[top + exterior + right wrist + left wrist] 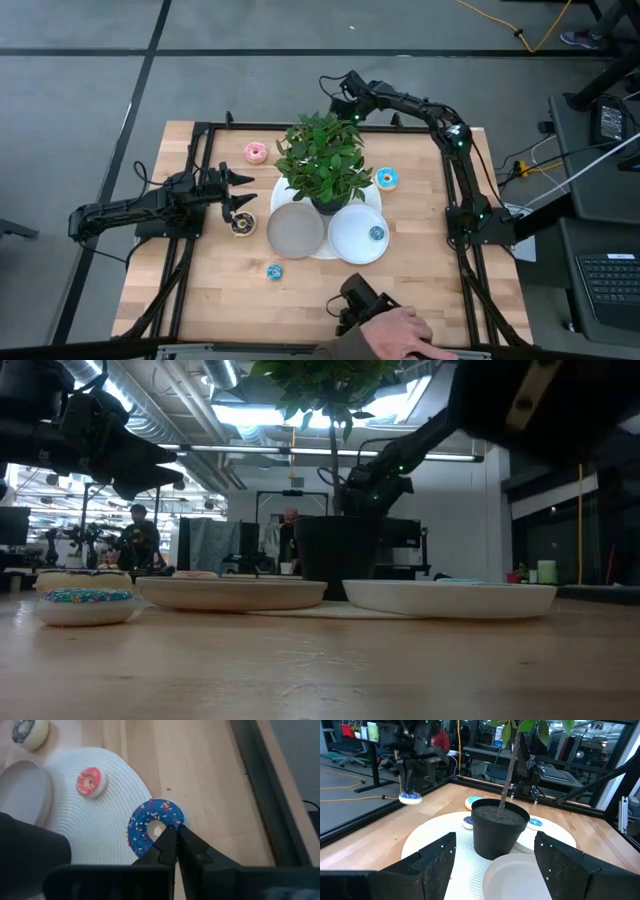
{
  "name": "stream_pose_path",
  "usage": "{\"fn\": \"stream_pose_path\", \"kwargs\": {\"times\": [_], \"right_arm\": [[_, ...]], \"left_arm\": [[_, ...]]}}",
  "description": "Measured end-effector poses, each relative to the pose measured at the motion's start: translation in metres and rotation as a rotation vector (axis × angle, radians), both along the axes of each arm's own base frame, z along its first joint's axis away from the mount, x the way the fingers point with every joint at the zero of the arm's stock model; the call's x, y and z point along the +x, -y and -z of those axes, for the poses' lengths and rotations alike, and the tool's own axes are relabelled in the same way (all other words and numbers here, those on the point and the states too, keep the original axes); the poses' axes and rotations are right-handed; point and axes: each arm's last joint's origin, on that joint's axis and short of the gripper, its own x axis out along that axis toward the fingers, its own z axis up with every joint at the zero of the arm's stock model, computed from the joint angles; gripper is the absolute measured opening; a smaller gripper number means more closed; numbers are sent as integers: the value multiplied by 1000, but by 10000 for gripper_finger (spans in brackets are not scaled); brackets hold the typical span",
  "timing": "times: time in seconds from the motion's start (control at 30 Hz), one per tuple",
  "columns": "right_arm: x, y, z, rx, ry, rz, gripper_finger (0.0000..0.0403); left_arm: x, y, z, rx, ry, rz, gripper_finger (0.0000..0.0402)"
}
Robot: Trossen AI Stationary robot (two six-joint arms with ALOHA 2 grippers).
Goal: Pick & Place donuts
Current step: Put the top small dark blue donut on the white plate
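Right wrist view shows the right gripper pinched shut on the rim of a blue sprinkled donut above the white placemat; such a thin edge hold could slip, while the left gripper waits open.

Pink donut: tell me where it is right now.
In the high view the pink donut lies on the table's left half, just left of the potted plant and above the left gripper in the picture.
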Motion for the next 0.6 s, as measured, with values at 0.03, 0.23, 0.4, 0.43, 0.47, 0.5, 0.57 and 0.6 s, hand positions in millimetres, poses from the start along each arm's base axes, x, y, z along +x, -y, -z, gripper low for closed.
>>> {"fn": "stream_pose_path", "kwargs": {"times": [0.03,0.23,0.4,0.43,0.47,0.5,0.57,0.6], "right_arm": [[-1,0,-3,1,2,8,13],[-9,-2,-21,-7,13,21,11],[-19,-12,-24,0,-3,28,11],[-22,-15,-23,12,-8,38,11],[-24,-18,-22,18,-11,46,11],[-27,-20,-22,22,-10,53,11],[-35,-27,-23,28,-14,62,11],[-39,-31,-24,28,-13,61,11]], "left_arm": [[0,0,0,0,0,0,260],[0,0,0,0,0,0,260],[0,0,0,0,0,0,260],[0,0,0,0,0,0,260],[0,0,0,0,0,0,260],[0,0,0,0,0,0,260],[0,0,0,0,0,0,260],[0,0,0,0,0,0,260]]}}
